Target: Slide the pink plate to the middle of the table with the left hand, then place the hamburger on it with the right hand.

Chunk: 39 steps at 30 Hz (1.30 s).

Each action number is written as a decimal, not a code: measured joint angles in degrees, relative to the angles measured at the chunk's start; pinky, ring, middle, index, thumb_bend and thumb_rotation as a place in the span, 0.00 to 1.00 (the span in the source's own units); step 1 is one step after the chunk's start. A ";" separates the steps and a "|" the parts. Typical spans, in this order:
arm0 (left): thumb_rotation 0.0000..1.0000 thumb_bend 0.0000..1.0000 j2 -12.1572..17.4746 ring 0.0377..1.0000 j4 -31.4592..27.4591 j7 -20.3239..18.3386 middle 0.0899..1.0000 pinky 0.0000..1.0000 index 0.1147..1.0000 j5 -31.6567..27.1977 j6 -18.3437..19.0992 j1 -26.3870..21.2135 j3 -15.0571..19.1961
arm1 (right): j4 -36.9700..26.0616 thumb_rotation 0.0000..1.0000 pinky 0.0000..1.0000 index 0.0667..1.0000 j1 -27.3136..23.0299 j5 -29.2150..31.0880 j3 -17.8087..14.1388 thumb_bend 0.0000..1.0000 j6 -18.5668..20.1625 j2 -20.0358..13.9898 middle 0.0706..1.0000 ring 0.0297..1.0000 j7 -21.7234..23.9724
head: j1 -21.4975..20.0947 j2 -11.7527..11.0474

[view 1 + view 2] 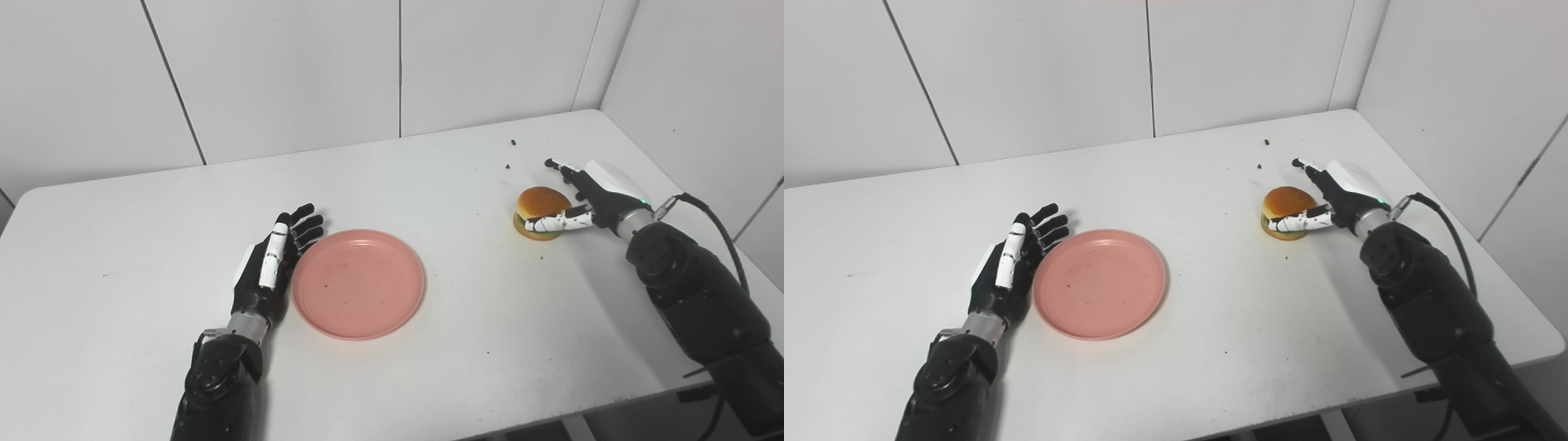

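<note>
The pink plate (358, 283) lies flat near the middle of the white table (122, 245), and the left hand (267, 264) rests on edge just beside the plate's left rim, fingers straight and spread, holding nothing. Well to the right of the plate and a little farther back sits the hamburger (540, 212), still on the tabletop. The right hand (587, 200) is partly wrapped around it, thumb across its near side and fingers reaching behind; whether the grip is firm I cannot tell.

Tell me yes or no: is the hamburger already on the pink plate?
No: the hamburger sits on the table by the right hand, well apart from the pink plate.
</note>
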 measured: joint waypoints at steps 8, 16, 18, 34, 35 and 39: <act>1.00 0.47 -0.02 0.84 -0.68 0.09 0.81 0.83 0.79 0.02 0.32 0.36 -0.08 | 3.54 0.49 0.78 0.91 -1.51 0.00 0.97 0.86 -0.66 0.54 0.92 0.89 -1.40 | 0.53 0.53; 1.00 0.47 -0.13 0.83 -1.43 0.25 0.80 0.83 0.76 0.00 1.39 0.53 0.12 | 4.97 0.42 0.74 0.88 -2.33 0.00 1.95 0.85 -1.93 1.63 0.89 0.86 -3.91 | 0.53 0.70; 1.00 0.47 -0.14 0.83 -1.43 0.25 0.80 0.82 0.76 0.00 1.40 0.53 0.13 | 5.19 0.38 0.73 0.86 -2.45 -0.07 2.11 0.83 -2.15 1.80 0.86 0.83 -4.34 | 0.79 0.79; 1.00 0.45 -0.37 0.83 -1.84 0.20 0.80 0.83 0.77 -0.06 1.98 0.63 0.29 | 5.66 0.00 0.24 0.48 -2.38 -0.75 2.89 0.52 -6.67 5.20 0.37 0.31 -10.46 | 0.97 1.05; 1.00 0.45 -0.37 0.83 -1.84 0.19 0.80 0.83 0.78 -0.06 1.98 0.64 0.28 | 5.65 0.00 0.24 0.48 -2.36 -0.76 2.89 0.51 -6.68 5.20 0.36 0.31 -10.51 | 0.97 1.05; 1.00 0.46 -0.37 0.84 -1.93 0.18 0.81 0.83 0.78 -0.06 2.01 0.67 0.26 | 4.85 0.00 0.22 0.45 -2.07 -1.10 2.89 0.52 -6.69 5.20 0.42 0.28 -10.81 | 1.23 1.14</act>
